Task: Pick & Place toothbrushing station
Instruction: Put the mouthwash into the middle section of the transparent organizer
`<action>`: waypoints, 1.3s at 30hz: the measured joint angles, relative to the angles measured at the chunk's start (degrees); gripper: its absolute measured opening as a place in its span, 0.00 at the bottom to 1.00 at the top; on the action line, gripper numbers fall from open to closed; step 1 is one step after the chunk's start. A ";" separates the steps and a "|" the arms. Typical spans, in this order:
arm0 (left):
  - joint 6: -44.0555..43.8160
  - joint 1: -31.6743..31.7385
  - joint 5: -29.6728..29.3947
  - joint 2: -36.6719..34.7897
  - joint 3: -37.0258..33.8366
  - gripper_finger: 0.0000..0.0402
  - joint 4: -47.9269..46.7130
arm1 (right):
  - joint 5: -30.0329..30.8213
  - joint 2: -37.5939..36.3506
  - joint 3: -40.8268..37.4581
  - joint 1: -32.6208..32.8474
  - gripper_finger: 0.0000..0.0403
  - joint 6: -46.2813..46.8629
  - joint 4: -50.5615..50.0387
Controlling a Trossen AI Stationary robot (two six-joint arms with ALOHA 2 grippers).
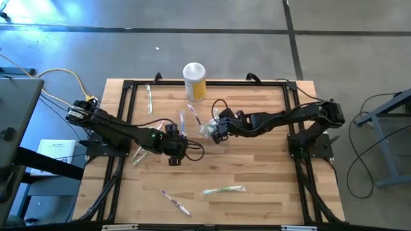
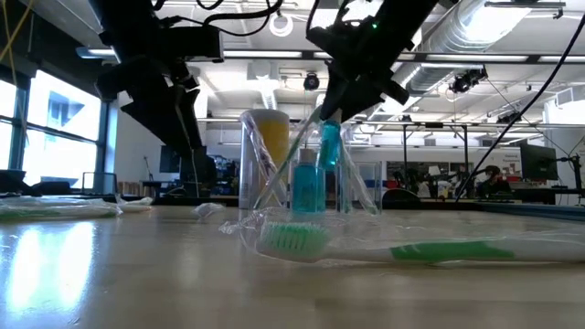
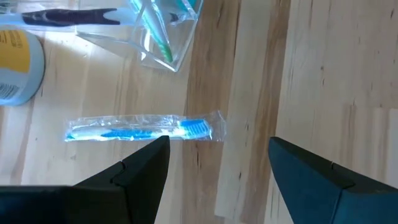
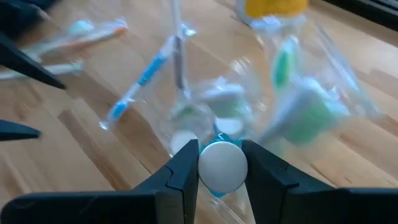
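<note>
The right hand (image 4: 222,167) was closed on a small white-capped tube (image 4: 221,165), its two dark fingers pressing the round cap from either side, directly above the small clear see-through plastic holder (image 1: 207,128) near the middle of the wooden table (image 1: 257,192). In the low view the tube's teal body hung beneath that hand at the holder's mouth, with another teal item already standing upright inside. A clear-wrapped toothbrush also leaned in the holder.

The left hand (image 3: 217,163) stood with its fingers spread wide and nothing between them, hovering over the table just left of the holder. A blue toothbrush in a clear wrapper (image 3: 144,127) lay flat on the wood just beyond its fingertips.

A green toothbrush in a clear wrapper (image 1: 225,190) lay on the near part of the table, and a pink-toned wrapped toothbrush (image 1: 175,201) lay to its left, well apart from the holder. Another wrapped toothbrush (image 1: 149,97) lay near the far left edge. A yellow canister with a white top (image 1: 194,81) stood at the far edge, behind the holder.
</note>
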 joint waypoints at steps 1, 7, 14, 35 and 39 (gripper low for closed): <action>-0.30 0.00 0.01 0.00 0.00 0.66 -0.09 | 0.05 0.05 -0.05 -0.17 0.24 0.48 -0.45; -1.84 0.00 0.07 0.00 0.00 0.66 -1.51 | -0.18 0.07 -0.09 -0.65 0.24 2.60 -0.36; -1.87 0.00 0.07 0.00 0.00 0.66 -1.48 | -0.32 0.07 -0.09 -0.72 0.24 2.92 -0.42; -1.88 0.00 0.07 0.00 0.00 0.66 -1.18 | -0.47 1.29 -0.11 -0.76 0.24 5.67 -0.66; -1.88 0.00 0.07 0.00 0.00 0.66 -1.27 | -0.83 2.85 -0.08 -1.07 0.24 5.69 -0.06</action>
